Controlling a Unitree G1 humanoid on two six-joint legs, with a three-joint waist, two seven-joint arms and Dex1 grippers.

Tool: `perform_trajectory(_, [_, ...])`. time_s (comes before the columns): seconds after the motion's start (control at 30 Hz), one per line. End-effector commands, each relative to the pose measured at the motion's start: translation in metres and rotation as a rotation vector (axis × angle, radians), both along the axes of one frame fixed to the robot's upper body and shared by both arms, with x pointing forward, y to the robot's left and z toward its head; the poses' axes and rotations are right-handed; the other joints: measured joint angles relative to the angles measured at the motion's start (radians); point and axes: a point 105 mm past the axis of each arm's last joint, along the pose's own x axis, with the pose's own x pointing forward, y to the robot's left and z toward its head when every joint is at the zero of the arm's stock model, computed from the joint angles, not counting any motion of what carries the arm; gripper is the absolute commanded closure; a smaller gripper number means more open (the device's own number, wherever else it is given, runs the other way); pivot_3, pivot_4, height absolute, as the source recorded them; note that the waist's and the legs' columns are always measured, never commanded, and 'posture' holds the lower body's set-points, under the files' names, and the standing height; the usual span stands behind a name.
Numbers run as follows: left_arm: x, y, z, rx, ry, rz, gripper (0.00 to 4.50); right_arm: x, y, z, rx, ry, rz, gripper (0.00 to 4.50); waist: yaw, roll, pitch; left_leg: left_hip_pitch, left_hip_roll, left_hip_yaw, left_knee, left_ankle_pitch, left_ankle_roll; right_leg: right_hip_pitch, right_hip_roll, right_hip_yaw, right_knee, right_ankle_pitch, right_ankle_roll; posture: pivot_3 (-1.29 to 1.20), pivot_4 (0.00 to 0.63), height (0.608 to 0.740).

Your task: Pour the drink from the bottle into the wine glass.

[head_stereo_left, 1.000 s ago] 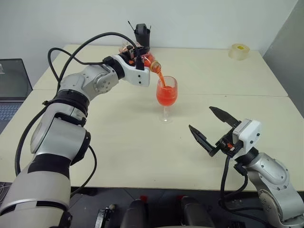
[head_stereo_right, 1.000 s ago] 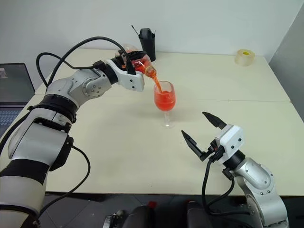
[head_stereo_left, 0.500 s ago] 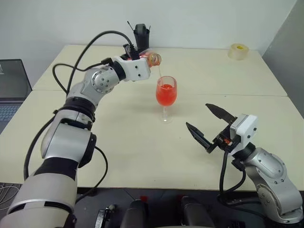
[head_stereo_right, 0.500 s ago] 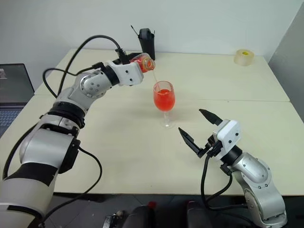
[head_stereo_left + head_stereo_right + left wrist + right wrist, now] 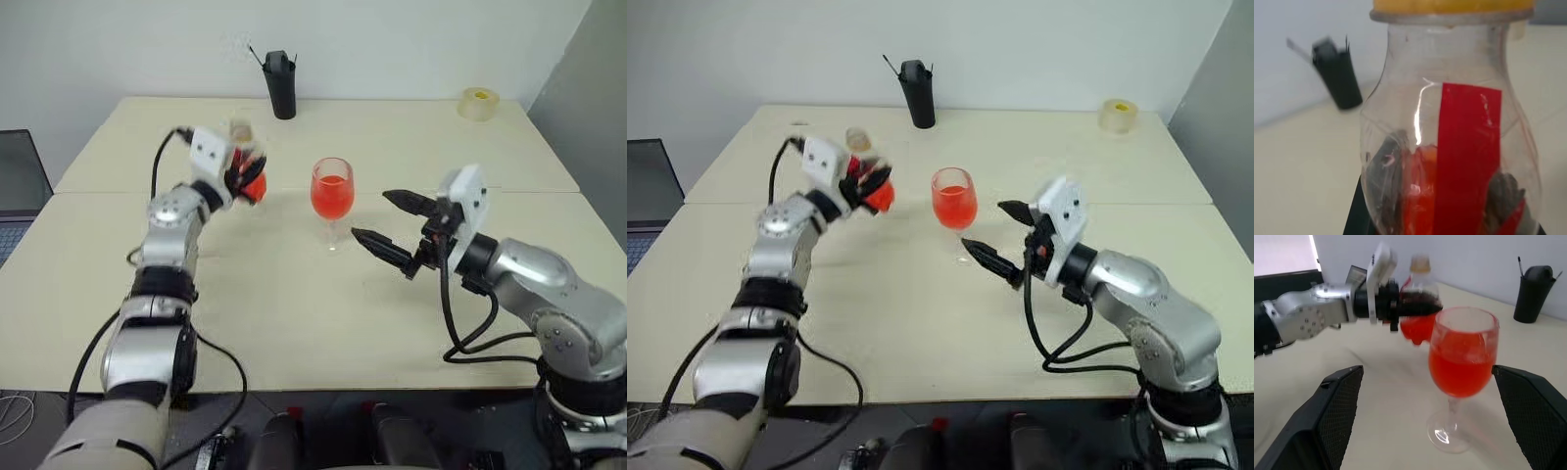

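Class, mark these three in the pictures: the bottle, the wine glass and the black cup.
bottle (image 5: 1449, 147): left wrist view, on its clear bulgy body.
wine glass (image 5: 1462, 367): right wrist view, on the red-filled bowl.
black cup (image 5: 282, 88): left eye view, on its side wall.

I see the bottle (image 5: 245, 166) blurred left of the wine glass (image 5: 331, 196); the left gripper's fingers (image 5: 1388, 191) are visible around it.

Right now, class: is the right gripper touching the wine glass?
Apart. In the right wrist view, the right gripper stands open, with table visible between each finger and the wine glass.
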Motion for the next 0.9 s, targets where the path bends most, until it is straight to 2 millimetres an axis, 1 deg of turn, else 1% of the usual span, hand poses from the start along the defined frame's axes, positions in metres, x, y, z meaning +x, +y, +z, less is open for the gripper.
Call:
perform_trajectory(0.03, [-0.010, 0.013, 0.032, -0.082, -0.076, 0.076, 3.47, -0.009, 0.012, 0.004, -0.044, 0.032, 0.065, 0.00, 0.003, -0.001, -0.001, 0.000, 0.000, -0.001, 0.000, 0.000, 0.000, 0.000, 0.000, 0.000, 0.000, 0.000, 0.000, 0.00, 0.150, 0.740])
perform_trajectory(0.1, [-0.015, 0.023, 0.021, -0.099, -0.049, 0.136, 3.47, -0.014, 0.021, 0.008, -0.049, 0.040, 0.122, 0.00, 0.009, -0.001, -0.001, -0.001, -0.001, -0.001, 0.001, 0.000, 0.000, 0.000, -0.001, -0.001, 0.000, 0.000, 0.000, 0.00, 0.150, 0.740])
perform_trajectory(0.23, [-0.020, 0.031, 0.014, -0.144, -0.027, 0.200, 3.47, -0.015, 0.025, 0.004, -0.093, 0.060, 0.148, 0.00, 0.015, -0.003, -0.002, -0.001, -0.003, -0.001, 0.001, 0.000, 0.000, 0.001, -0.001, -0.001, 0.000, 0.000, 0.000, 0.00, 0.150, 0.740])
perform_trajectory(0.3, [-0.022, 0.032, 0.010, -0.154, -0.018, 0.224, 2.76, -0.014, 0.026, 0.002, -0.106, 0.063, 0.156, 0.00, 0.016, -0.003, -0.002, -0.001, -0.002, -0.001, 0.001, 0.000, 0.000, 0.001, -0.001, -0.001, -0.001, 0.000, 0.000, 0.00, 0.150, 0.740])
perform_trajectory(0.33, [-0.022, 0.034, 0.009, -0.161, -0.014, 0.235, 2.57, -0.014, 0.027, 0.002, -0.111, 0.062, 0.158, 0.00, 0.016, -0.003, -0.002, -0.001, -0.002, -0.001, 0.001, 0.000, 0.000, 0.001, -0.001, 0.000, -0.001, 0.000, 0.000, 0.00, 0.150, 0.740])
perform_trajectory(0.43, [-0.025, 0.037, 0.005, -0.168, 0.001, 0.264, 1.69, -0.014, 0.028, 0.001, -0.125, 0.058, 0.166, 0.00, 0.014, -0.003, -0.002, -0.001, -0.002, -0.001, 0.001, 0.000, 0.000, 0.001, -0.001, 0.000, -0.001, 0.000, 0.000, 0.00, 0.150, 0.740])
perform_trajectory(0.6, [-0.029, 0.041, 0.002, -0.157, 0.012, 0.280, 0.13, -0.013, 0.029, 0.000, -0.134, 0.056, 0.172, 0.00, 0.014, -0.003, -0.002, 0.000, -0.002, -0.001, 0.000, 0.000, 0.000, 0.001, -0.001, 0.000, -0.001, 0.000, 0.000, 0.00, 0.150, 0.740])
perform_trajectory(0.63, [-0.030, 0.042, 0.003, -0.153, 0.011, 0.282, 0.02, -0.013, 0.029, 0.000, -0.135, 0.055, 0.173, 0.00, 0.014, -0.003, -0.002, 0.000, -0.001, -0.001, 0.000, 0.000, 0.000, 0.001, -0.001, 0.000, -0.001, 0.000, 0.000, 0.00, 0.150, 0.740])
perform_trajectory(0.9, [-0.039, 0.046, 0.013, -0.119, 0.003, 0.274, 0.02, -0.011, 0.032, -0.002, -0.141, 0.047, 0.187, 0.00, 0.014, -0.003, -0.002, 0.000, -0.001, -0.001, 0.000, 0.000, 0.000, 0.001, -0.001, 0.000, -0.002, 0.000, 0.000, 0.00, 0.150, 0.740])
